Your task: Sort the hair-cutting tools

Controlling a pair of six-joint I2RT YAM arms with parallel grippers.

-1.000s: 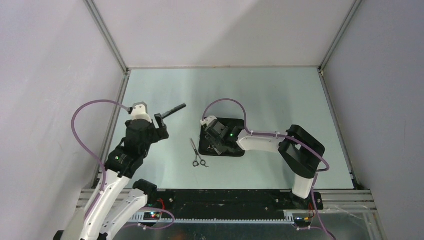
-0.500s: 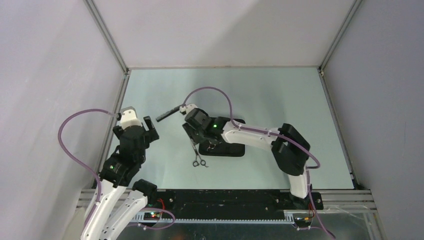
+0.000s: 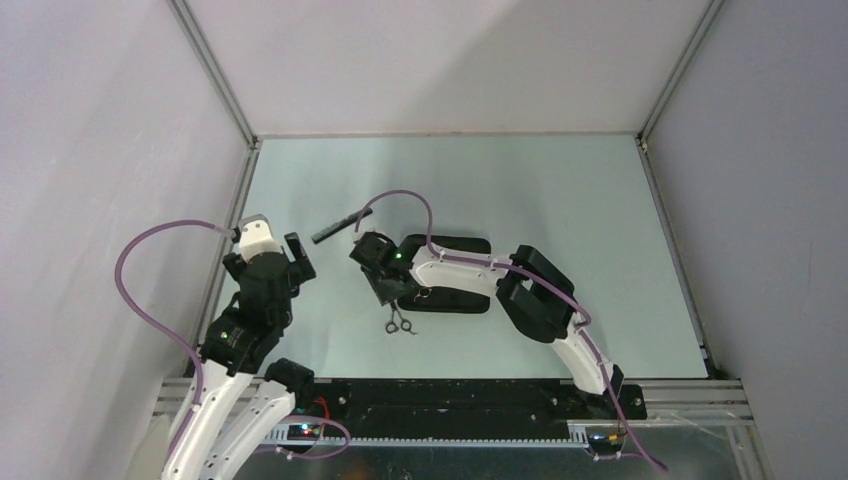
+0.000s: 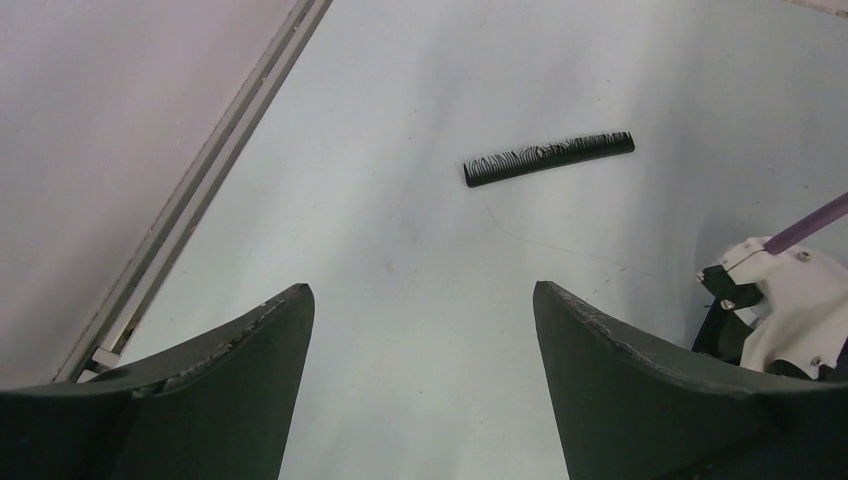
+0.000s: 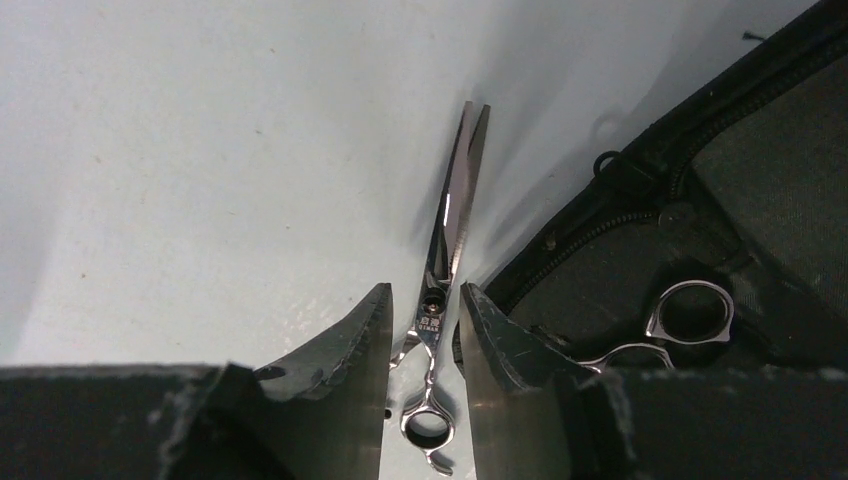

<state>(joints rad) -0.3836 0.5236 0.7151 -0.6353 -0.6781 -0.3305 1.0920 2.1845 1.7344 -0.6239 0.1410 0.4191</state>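
Right gripper (image 5: 425,292) points down at the table (image 5: 200,150), jaws narrowed but not clenched. The scissors (image 5: 452,215) lie lengthwise in the gap, their pivot level with the fingertips (image 5: 350,335). A sliver of table shows on either side, so nothing is grasped. The handles lie back under the gripper, with one ring visible between the fingers. The closed blades run forward, away from it, flat on the table. Just past the right-hand finger in the wrist view is the pouch (image 5: 770,190), its zip edge close beside the blades. Inside it, near that finger, lies a second scissors (image 5: 688,312). Only a ring and part of a shank show, and the finger hides the rest

Left gripper (image 4: 420,290) is released, jaws wide apart, with only bare table between them, and it hangs above the table tilted forward. Well ahead of it and a little to the right lies the comb (image 4: 548,158), flat, touching nothing, set crosswise to the gripper's line. At the far right edge of that view is the right arm (image 4: 790,300). From overhead, the comb sits beyond both grippers, between them sideways, and the left gripper is well apart from the scissors and pouch
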